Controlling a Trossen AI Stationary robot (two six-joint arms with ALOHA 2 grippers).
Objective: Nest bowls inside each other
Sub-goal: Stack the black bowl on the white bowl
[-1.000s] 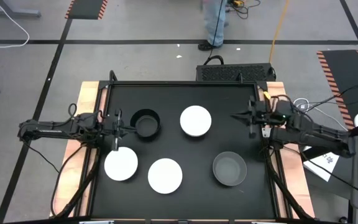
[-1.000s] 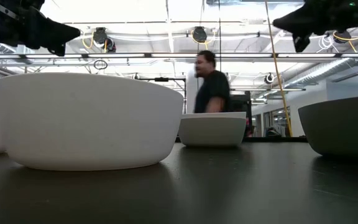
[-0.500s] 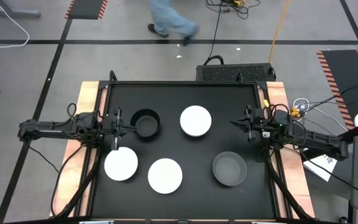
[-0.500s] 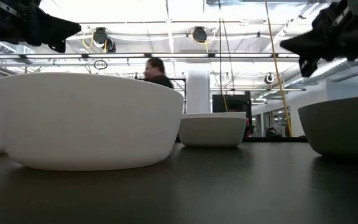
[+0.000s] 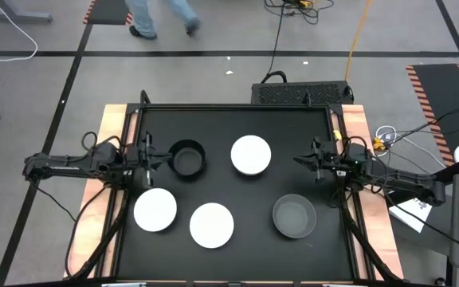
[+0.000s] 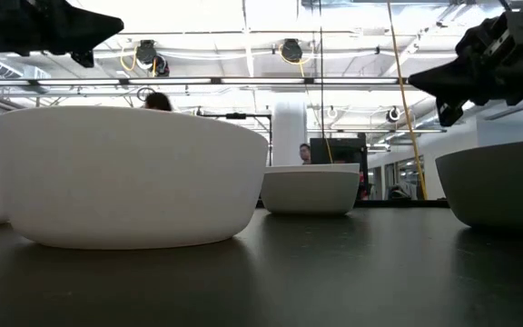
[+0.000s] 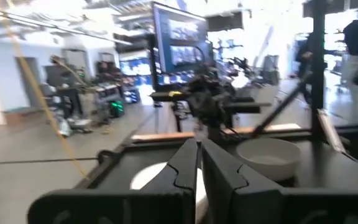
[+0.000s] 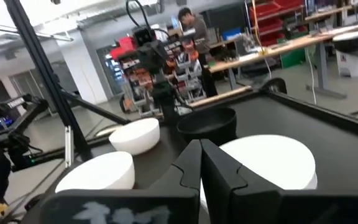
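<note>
Moved: right gripper (image 5: 299,160) drawn back toward table's (image 5: 229,119) right edge; fingers together, empty. Left gripper (image 5: 163,159) closed beside black bowl (image 5: 186,157). High view: five separate bowls; low view hides the black one.

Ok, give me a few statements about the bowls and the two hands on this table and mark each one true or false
1. Five bowls show on the table, each standing apart from the others. True: a black bowl, a grey bowl and three white ones, the far white bowl, the near left white bowl and the near middle white bowl.
2. The left hand holds the black bowl. False: it is shut and empty, just beside that bowl.
3. The right hand is shut and holds nothing. True.
4. The grey bowl sits inside a white bowl. False: it stands alone at the near right.
5. A white bowl is already nested in the black bowl. False: nothing is nested yet.
</note>
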